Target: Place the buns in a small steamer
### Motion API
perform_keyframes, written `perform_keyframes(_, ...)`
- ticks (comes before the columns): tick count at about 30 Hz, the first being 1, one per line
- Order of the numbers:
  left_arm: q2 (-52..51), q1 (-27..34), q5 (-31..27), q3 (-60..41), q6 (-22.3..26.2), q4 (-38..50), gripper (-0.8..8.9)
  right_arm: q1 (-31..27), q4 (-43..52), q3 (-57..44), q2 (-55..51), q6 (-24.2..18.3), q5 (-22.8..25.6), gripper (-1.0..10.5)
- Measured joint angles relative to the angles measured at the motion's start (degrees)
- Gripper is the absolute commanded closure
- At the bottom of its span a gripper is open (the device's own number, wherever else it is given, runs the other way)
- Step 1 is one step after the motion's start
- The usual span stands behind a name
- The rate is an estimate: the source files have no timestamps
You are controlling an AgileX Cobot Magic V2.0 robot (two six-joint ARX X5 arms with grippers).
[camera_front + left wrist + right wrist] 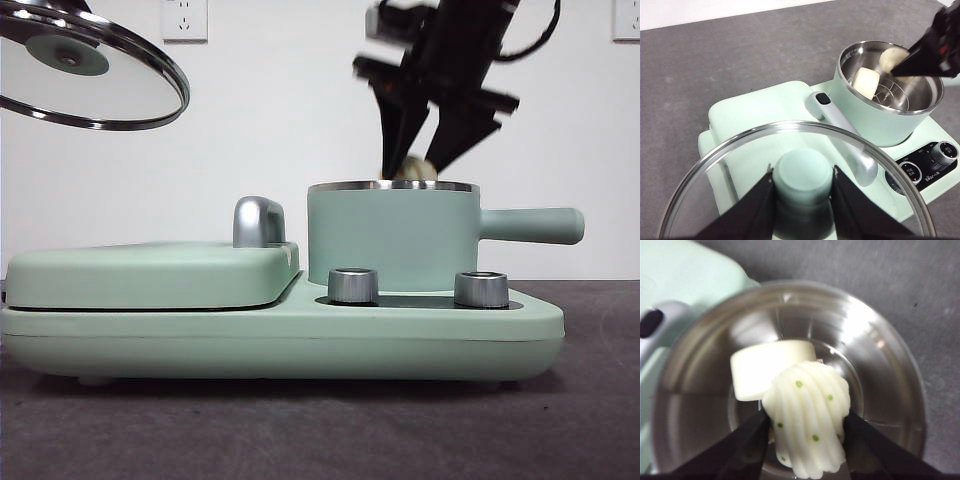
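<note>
The mint-green small steamer (392,236) stands on the cooker's right side, its long handle pointing right. The smooth plain bun (865,82) lies inside it, also showing in the right wrist view (766,368). My right gripper (432,150) is shut on the twisted green-specked bun (808,415) and holds it at the steamer's rim, partly inside; the bun's top peeks above the rim (412,169). My left gripper (802,187) is shut on the green knob (804,176) of the glass lid (92,72), held high at the upper left.
The steamer sits on a mint-green cooker base (280,340) with two steel dials (352,285). On its left is a flat griddle cover (150,272) with a chrome handle (258,220). Dark grey table (580,400) lies all around.
</note>
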Motion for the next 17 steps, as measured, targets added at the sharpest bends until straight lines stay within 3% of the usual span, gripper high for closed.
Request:
perform_keyframes(7,0.0,0.0,0.0,0.0,0.0,0.0,7.99,0.0,-1.1,0.0,2.4,-0.2,0.0,7.3)
perform_keyframes(17,0.0,0.0,0.0,0.0,0.0,-0.1,7.99,0.4,-2.1,0.2,3.9,-0.4,-0.3,5.6)
